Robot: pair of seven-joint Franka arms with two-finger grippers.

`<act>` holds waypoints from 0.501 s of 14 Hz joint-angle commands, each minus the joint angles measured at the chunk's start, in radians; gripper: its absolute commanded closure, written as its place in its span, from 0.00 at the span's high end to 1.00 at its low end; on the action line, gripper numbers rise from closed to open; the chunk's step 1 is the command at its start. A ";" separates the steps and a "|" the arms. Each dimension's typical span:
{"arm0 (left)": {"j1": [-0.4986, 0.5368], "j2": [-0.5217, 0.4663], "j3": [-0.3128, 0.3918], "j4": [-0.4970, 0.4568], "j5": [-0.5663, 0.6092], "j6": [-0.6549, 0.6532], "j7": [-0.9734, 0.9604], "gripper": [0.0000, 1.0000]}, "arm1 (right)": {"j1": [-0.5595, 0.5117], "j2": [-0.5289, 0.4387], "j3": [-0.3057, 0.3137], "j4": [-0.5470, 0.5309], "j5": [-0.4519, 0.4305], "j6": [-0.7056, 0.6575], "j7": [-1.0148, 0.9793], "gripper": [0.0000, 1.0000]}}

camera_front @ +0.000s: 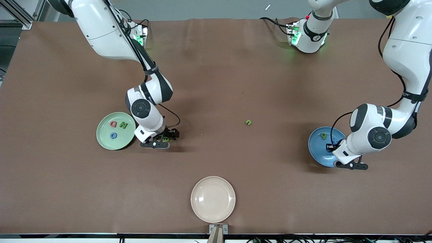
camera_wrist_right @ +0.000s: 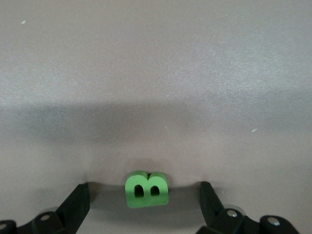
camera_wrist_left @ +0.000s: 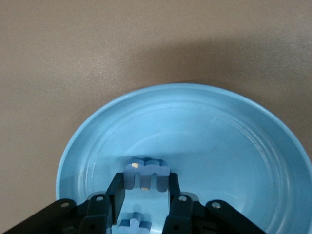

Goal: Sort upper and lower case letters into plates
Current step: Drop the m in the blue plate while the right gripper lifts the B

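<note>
Brown tabletop: my right gripper (camera_wrist_right: 144, 207) spread around green letter B (camera_wrist_right: 146, 189) beside the mint plate (camera_front: 103, 139) for pickup; my left gripper (camera_wrist_left: 145, 195) clamping a blue lowercase letter (camera_wrist_left: 146, 175) over the blue plate (camera_wrist_left: 234, 146).

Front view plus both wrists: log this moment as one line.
left gripper: shut on blue letter, over blue plate | right gripper: open around green B, beside green plate

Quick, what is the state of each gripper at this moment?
Left gripper: shut on a blue letter m, over the blue plate.
Right gripper: open, around a green letter B on the table.
</note>
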 commanded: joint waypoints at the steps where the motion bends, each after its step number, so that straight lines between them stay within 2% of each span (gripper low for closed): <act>1: 0.006 0.012 -0.006 0.017 0.019 0.006 0.015 0.19 | -0.013 0.014 0.010 0.009 -0.018 0.012 -0.012 0.95; 2: 0.007 0.010 -0.006 0.017 0.019 0.004 0.015 0.22 | -0.015 0.012 0.010 0.006 -0.018 0.012 -0.020 0.88; 4: 0.010 0.007 -0.006 0.017 0.019 0.004 0.017 0.38 | -0.015 0.012 0.008 0.005 -0.018 0.012 -0.040 0.73; 6: 0.010 -0.002 -0.008 0.017 0.019 0.004 0.018 0.80 | -0.027 0.012 0.008 0.003 -0.018 0.011 -0.077 0.55; 7: 0.010 -0.014 -0.009 0.016 0.019 0.000 0.015 0.95 | -0.033 0.012 0.008 0.003 -0.018 0.011 -0.092 0.45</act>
